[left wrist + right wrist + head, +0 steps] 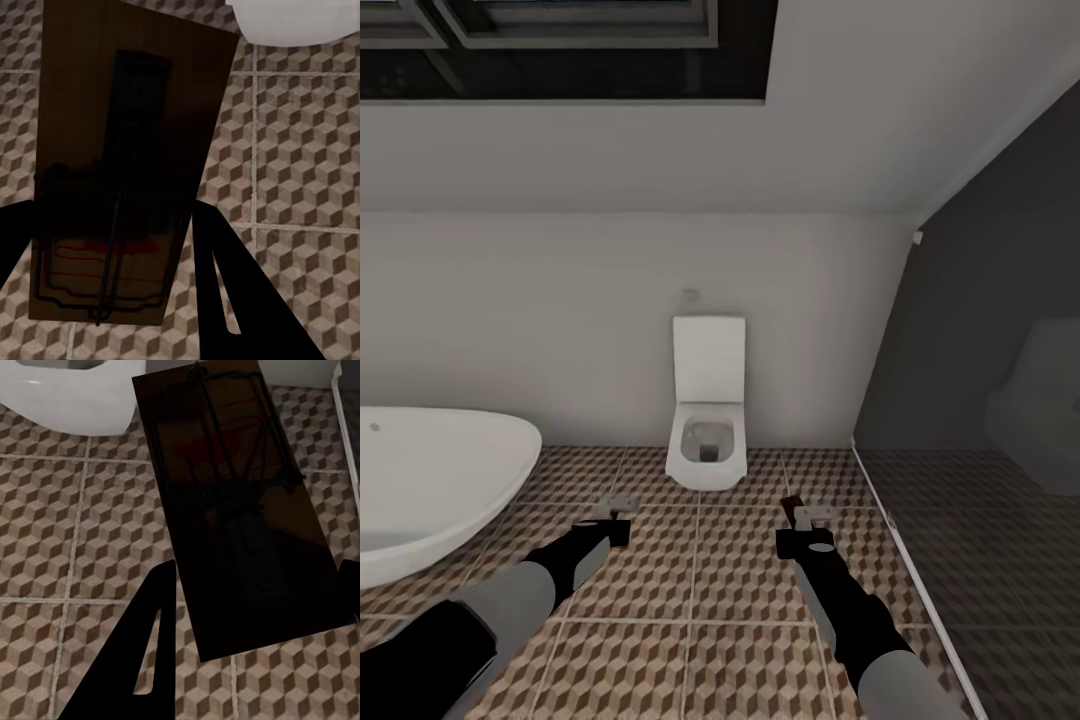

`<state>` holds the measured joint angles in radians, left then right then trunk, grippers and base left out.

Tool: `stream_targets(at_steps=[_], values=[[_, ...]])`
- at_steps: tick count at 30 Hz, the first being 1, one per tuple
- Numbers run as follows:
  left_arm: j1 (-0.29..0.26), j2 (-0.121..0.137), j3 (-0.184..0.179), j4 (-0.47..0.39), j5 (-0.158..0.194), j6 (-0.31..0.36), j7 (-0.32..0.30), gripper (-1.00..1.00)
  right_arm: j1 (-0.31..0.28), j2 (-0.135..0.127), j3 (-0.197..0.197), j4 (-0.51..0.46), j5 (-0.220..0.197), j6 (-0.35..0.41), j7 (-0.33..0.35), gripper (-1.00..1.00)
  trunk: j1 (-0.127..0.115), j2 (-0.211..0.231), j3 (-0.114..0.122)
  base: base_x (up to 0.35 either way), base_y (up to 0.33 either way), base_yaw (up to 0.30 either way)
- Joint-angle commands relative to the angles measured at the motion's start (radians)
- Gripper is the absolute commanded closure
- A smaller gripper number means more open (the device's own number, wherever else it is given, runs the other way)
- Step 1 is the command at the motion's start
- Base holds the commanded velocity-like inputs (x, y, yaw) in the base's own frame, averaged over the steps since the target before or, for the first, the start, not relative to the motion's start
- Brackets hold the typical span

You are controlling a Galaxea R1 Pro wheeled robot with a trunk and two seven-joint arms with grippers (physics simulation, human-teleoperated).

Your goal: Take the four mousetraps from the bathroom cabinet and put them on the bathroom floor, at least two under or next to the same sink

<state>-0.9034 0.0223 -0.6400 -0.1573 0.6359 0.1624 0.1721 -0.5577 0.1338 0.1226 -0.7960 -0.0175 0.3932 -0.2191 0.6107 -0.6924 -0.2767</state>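
Both hands are closed on a mousetrap each, held above the bathroom floor (700,590). The left hand (618,508), at lower left of the head view, pinches one mousetrap (120,165) between its dark fingers (225,285). The right hand (807,517), at lower centre-right, clamps the other mousetrap (232,502). A white toilet (707,425) stands against the wall at centre, and a bathtub (430,480) is at the left edge.
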Motion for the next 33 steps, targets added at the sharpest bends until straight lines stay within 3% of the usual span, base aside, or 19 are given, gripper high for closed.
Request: stream_targets(at_steps=[1, 33], values=[[0.0, 0.001, -0.009, -0.004, 0.005, 0.007, 0.009, 1.0, -0.001, 0.0, 0.003, -0.001, -0.003, 0.006, -0.006, 1.0, 0.004, -0.009, -0.006, 0.0, 0.0, 0.0], [0.006, -0.012, -0.009, -0.002, 0.005, 0.006, 0.009, 1.0, -0.001, 0.0, 0.003, -0.002, -0.002, 0.006, -0.008, 1.0, 0.127, -0.233, -0.158, 0.0, 0.0, 0.0]])
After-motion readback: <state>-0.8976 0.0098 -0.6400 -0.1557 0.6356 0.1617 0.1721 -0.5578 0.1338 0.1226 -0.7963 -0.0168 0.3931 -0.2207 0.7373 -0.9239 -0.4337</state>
